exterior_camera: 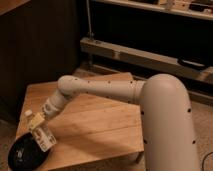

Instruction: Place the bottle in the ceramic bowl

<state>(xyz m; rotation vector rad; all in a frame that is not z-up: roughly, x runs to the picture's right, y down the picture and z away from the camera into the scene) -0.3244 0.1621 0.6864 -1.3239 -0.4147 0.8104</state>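
You have one bottle (44,137), one ceramic bowl (24,154), one bench (95,125) and one arm (105,90) to account for.

Take the black bowl as your landmark. It sits at the near left corner of the bench, glossy and shallow, with faint light marks inside. The gripper (40,124) hangs just above and behind the bowl's far rim, at the end of the white arm that reaches across from the right. Its jaws hold the bottle just below the cap. The bottle is tilted: its white cap points up and away from the bowl, and its clear lower end dips over the bowl's right rim. You cannot tell whether that end touches the rim.

The bench is pale wooden planks, stretching back and to the right of the bowl. One leg (136,156) shows under its near right corner. Behind the bowl stands a dark wood-panelled wall (40,40). Farther right runs a long metal rail (150,57) with a shelf (155,7) above. The floor (202,135) to the right is speckled grey.
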